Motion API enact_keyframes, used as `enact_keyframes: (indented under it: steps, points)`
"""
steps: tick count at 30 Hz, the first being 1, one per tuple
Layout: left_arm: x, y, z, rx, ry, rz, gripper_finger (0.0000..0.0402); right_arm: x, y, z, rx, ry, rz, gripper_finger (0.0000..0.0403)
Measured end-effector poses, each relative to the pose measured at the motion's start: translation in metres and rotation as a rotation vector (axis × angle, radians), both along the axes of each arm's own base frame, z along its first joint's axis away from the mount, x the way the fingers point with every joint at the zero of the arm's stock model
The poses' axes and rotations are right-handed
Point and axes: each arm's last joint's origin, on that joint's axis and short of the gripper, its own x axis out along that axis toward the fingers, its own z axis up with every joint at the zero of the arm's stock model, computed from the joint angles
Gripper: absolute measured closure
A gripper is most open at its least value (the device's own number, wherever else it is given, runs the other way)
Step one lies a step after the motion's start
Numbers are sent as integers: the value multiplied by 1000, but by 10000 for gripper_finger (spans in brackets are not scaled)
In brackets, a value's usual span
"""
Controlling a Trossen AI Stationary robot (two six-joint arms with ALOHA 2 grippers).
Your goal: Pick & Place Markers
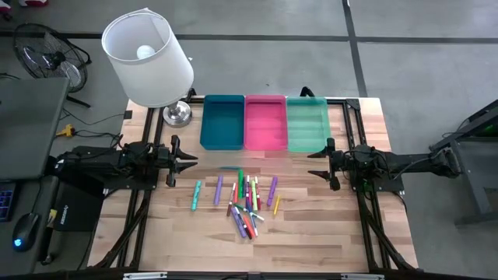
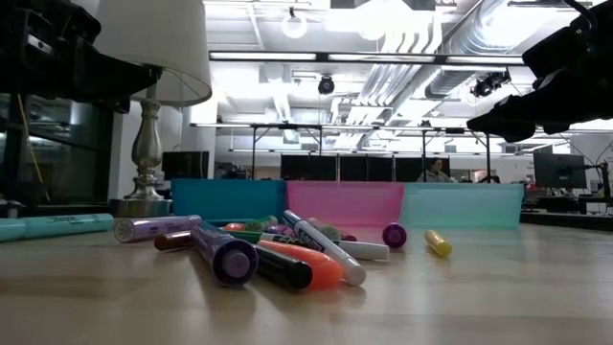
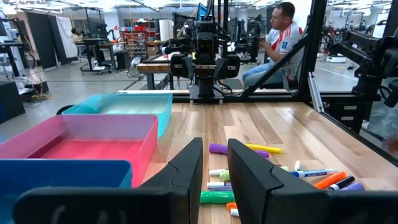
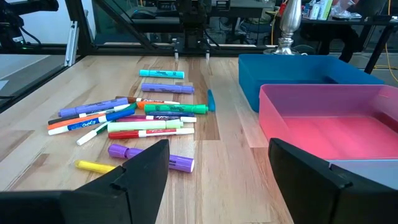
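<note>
You have the markers (image 1: 245, 201) lying loose in a scattered pile on the bare wooden table (image 1: 311, 233), in the lower middle of the high view, below the row of three trays. A teal marker (image 1: 196, 194) and a purple marker (image 1: 219, 189) sit a little apart at the pile's left edge; a yellow marker (image 1: 276, 204) and another purple one (image 1: 271, 190) lie at its right edge.

Your left gripper (image 1: 189, 165) sits at centre left of the high view, above and to the left of the pile, its fingers drawn close with only a narrow gap and nothing between them. In its wrist view the markers show beyond the fingertips (image 3: 193, 163), clear of them.

Your right gripper (image 1: 313, 163) sits at centre right, above and to the right of the pile, jaws spread wide and empty. Its wrist view shows the pile ahead, apart from both fingers.

The blue tray (image 1: 222, 121), pink tray (image 1: 265, 123) and green tray (image 1: 306, 124) stand side by side at upper centre, with a lamp (image 1: 148, 58) at upper left.
</note>
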Motion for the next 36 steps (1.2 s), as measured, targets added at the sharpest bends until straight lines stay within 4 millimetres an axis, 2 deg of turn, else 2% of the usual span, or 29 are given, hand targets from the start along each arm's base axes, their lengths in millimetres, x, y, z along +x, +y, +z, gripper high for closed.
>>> enact_keyframes:
  steps: [23,30,36]
  points:
    - [0,0,0,0,0,0,328,0,0,0,10,0,-1,140]
    - [0,0,0,0,0,0,328,0,0,2,216,-33,-26,140]
    - [0,0,0,0,0,0,328,1,0,4,236,-55,-31,140]
